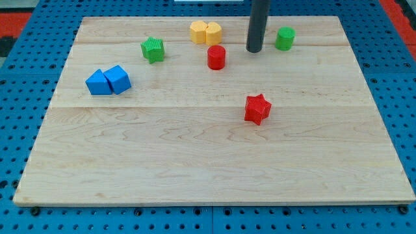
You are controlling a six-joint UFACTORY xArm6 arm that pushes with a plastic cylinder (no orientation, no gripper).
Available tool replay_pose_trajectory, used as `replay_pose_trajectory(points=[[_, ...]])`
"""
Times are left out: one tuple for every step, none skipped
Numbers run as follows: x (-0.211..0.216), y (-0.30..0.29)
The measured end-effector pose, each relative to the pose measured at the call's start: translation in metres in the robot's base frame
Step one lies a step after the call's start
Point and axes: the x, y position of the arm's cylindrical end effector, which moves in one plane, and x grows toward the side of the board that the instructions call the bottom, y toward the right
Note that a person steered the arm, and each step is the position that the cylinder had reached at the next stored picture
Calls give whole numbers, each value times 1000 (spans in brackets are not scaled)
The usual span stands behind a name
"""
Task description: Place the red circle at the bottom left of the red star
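The red circle stands upright near the view's top centre of the wooden board. The red star lies lower and to the right of it, near the board's middle. The dark rod comes down from the view's top, and my tip rests on the board just right of the red circle, a short gap apart from it. The tip is well above the red star in the view.
Two yellow blocks sit together above the red circle. A green star is at the upper left, a green circle at the upper right next to the rod. Two blue blocks lie side by side at the left.
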Motion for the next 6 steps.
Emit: replay_pose_trajectory(points=[[-9,-60],[31,-68],[102,-19],[53,-28],[61,-82],[129,-92]])
